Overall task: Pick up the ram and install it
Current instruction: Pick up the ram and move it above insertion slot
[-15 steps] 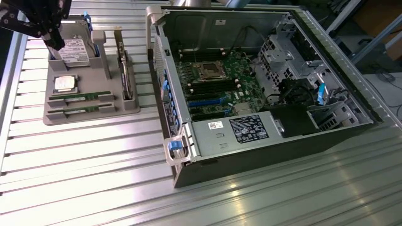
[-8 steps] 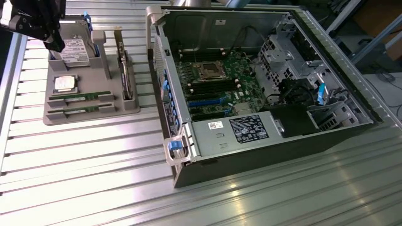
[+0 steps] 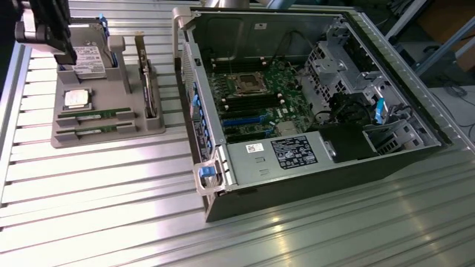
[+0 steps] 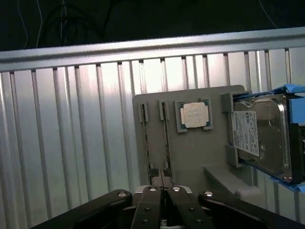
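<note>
the gripper (image 4: pixel 163 181) hung above the bench (image 3: pixel 111 211) with its two black fingers (image 4: pixel 157 186) pressed together and nothing held between them. in the exterior view it sat near the bench's corner at the exterior view's left, beside the hard-drive end of a grey parts tray (image 3: pixel 74 140) and clear of everything on that tray. the ram (image 3: pixel 97 114) stood on its long edge in its slot on the tray, a narrow green stick just beside the square silver processor (image 3: pixel 77 98). a second ram stick (image 3: pixel 95 129) lay parallel to it in the next slot, along the tray's edge farthest from the hard drive (image 3: pixel 90 58). in the wrist view the closed fingertips lined up with one end of the ram, though whether they touched it could not be told. the hard drive, silver with a white label, sat tilted in a cradle at the tray's opposite end. just beside the tray, toward the exterior view's right, an open computer case (image 3: pixel 297 192) lay on the bench. its green motherboard (image 3: pixel 256 97) was exposed, and a silver power supply (image 3: pixel 286 153) with a dark label sat along the case's near wall.
</note>
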You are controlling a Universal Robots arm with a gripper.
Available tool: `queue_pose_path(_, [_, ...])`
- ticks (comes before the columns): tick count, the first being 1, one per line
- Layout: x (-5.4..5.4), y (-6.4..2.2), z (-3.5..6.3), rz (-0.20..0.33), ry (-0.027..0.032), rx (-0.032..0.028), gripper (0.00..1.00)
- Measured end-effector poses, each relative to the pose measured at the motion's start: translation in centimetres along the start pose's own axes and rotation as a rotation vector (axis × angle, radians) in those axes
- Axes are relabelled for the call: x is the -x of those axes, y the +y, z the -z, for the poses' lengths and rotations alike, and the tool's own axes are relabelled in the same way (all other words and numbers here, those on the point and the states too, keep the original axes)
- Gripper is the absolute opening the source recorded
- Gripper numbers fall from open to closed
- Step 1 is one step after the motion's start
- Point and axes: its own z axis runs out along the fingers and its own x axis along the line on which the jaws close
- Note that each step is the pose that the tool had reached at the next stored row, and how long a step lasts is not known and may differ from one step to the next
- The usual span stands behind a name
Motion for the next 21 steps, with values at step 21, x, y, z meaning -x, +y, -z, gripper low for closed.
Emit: queue_pose_path(21, [0.02, -0.02, -0.43, 0.189, 0.0081, 0.0043, 0.13])
